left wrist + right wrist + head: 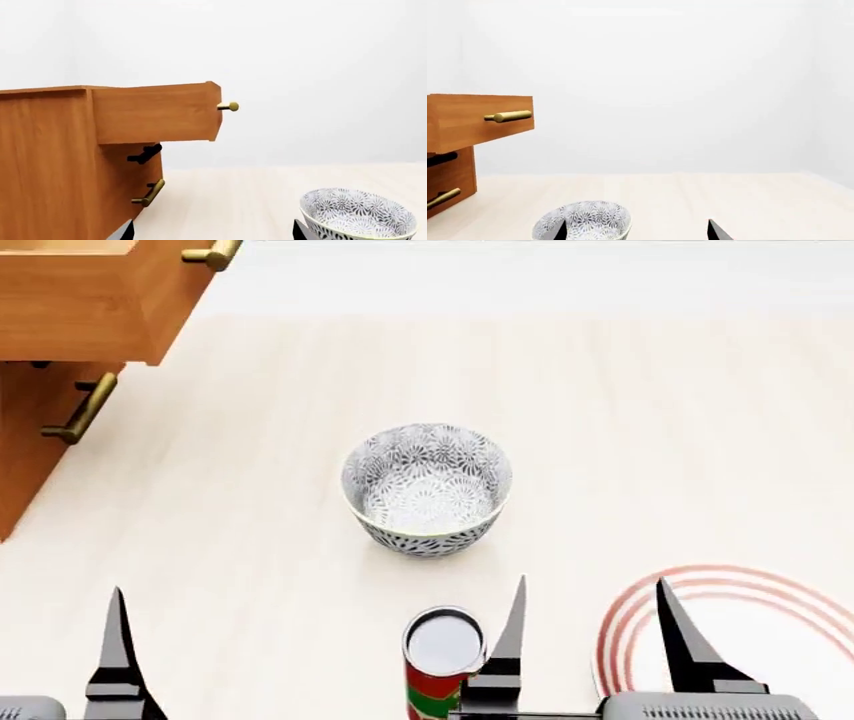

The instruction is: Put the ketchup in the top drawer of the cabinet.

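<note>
1. Lining up on the ketchup (pixel 442 665) from the head view, I see the right gripper (pixel 590 635) at the near edge with its fingers spread wide and nothing between them; the can stands just left of its left finger (pixel 513 630), seemingly outside the gap; contact I cannot tell
2. I judge the step in hand is the grasp; I would shift the right gripper left until the can sits centred between the fingers, then close on the label, low enough that it cannot tip
3. The left gripper (pixel 116 650) shows one dark finger at the near left; its spread I cannot tell
4. The top drawer (pixel 87 295) already stands pulled out of the cabinet (pixel 47 165) at the far left; the patterned bowl (pixel 427 488) sits between can and drawer, so I would carry the can high over it
5. The ketchup is a small upright can; shiny silver top, red label, green band near its base; narrower than the bowl; a red-ringed plate (pixel 761 625) lies at the near right
</note>
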